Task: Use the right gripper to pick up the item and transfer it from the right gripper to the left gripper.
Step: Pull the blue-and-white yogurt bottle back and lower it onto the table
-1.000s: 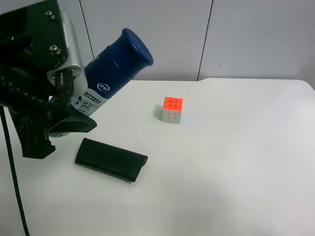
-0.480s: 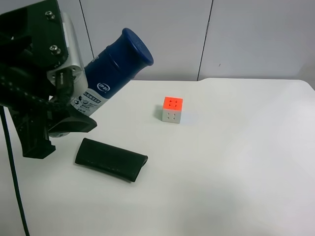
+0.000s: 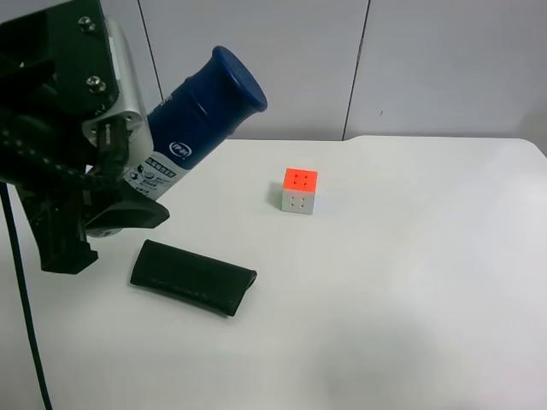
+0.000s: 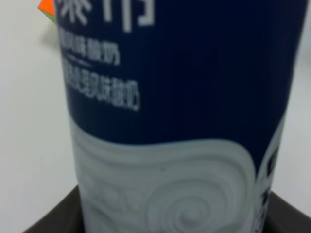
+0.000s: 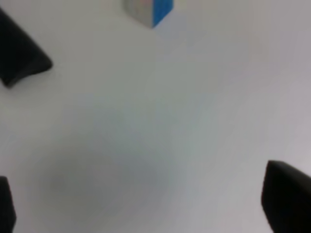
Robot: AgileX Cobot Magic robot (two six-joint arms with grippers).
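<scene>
The item, a bottle (image 3: 201,115) with a white body, blue label and dark blue cap, is held tilted in the air by my left gripper (image 3: 120,181), the arm at the exterior high view's left. The gripper is shut on the bottle's white lower end and the cap points up and to the right. The bottle (image 4: 170,107) fills the left wrist view, with dark fingers (image 4: 51,216) at its base. My right gripper (image 5: 146,201) is open and empty over bare table. It does not show in the exterior high view.
An orange-and-white puzzle cube (image 3: 298,190) sits mid-table; it also shows blurred in the right wrist view (image 5: 148,9). A flat dark case (image 3: 191,278) lies on the white table (image 3: 410,282) below the held bottle. A black cable (image 3: 21,325) hangs at the left edge.
</scene>
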